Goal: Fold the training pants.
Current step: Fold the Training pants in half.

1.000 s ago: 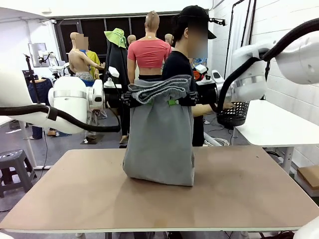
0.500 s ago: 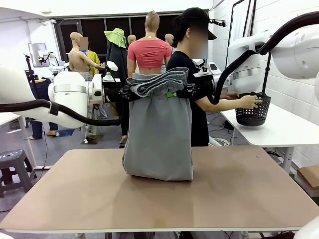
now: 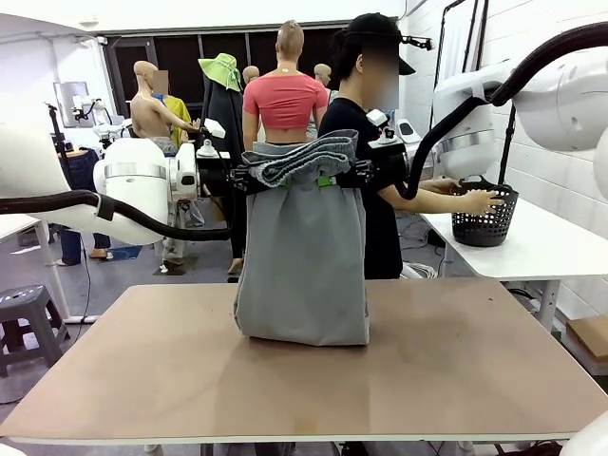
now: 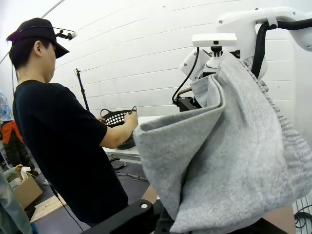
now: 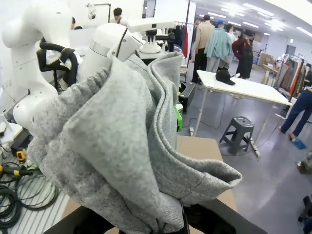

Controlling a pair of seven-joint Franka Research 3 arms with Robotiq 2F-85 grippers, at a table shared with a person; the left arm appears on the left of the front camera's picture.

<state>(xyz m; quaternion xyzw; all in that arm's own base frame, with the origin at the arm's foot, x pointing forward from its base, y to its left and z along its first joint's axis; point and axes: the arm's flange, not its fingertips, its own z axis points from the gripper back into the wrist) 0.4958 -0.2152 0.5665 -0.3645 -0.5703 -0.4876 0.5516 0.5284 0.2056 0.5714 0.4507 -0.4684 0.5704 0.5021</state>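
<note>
My left gripper [image 3: 249, 177] and right gripper [image 3: 353, 176] are both clamped tight on the training pants [image 3: 302, 256], whose bunched waistband spans between my fingers, the legs hanging below onto the table [image 3: 456, 370].

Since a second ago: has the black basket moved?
Yes. The person's hand brought the black mesh basket rightward and down onto the side table.

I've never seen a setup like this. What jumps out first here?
The grey training pants hang like a curtain over the middle of the table, their lower end resting on it. The left claw and the right claw each pinch a top corner and hold the pants up between them. Behind, a person's hand rests on a black basket on a side table.
</note>
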